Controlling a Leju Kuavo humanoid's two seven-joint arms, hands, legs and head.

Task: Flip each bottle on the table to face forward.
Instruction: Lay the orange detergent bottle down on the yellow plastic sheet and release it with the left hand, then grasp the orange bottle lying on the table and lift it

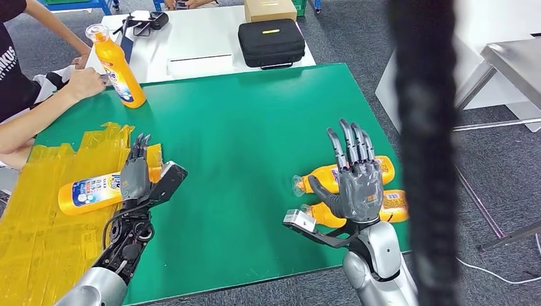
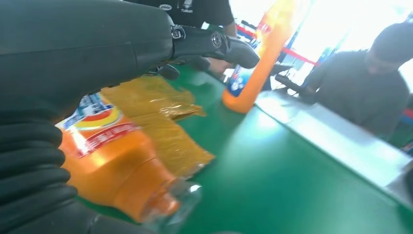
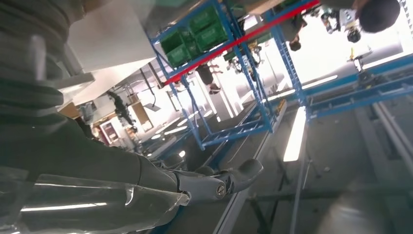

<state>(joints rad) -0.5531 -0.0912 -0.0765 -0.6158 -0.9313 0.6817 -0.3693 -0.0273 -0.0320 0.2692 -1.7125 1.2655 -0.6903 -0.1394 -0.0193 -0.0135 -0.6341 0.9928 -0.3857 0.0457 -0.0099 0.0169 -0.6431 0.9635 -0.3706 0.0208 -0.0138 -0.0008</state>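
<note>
Looking down from the head view, the left hand (image 1: 135, 175) lay over the neck end of a lying bottle (image 1: 89, 191) at the near left of the green tabletop (image 1: 255, 127). That bottle's long axis ran left to right, its body stretching away to the hand's left over crumpled yellow film (image 1: 38, 217). The fingers had not closed on it. The right hand (image 1: 357, 185) stood raised with fingers spread and nothing in it; two more lying bottles (image 1: 389, 167) rested just behind it, caps pointing left. An upright bottle (image 1: 118, 67) stood at the far left corner beside a person's hand (image 1: 83, 80). A white table with a black case (image 1: 271, 41) stood beyond, grey floor to the right.

From the left wrist view, the orange bottle (image 2: 112, 165) lay right under the hand, clear cap toward the camera, film beside it.

From the right wrist view, open fingers (image 3: 234, 178) pointed toward blue shelving (image 3: 234, 73).
</note>
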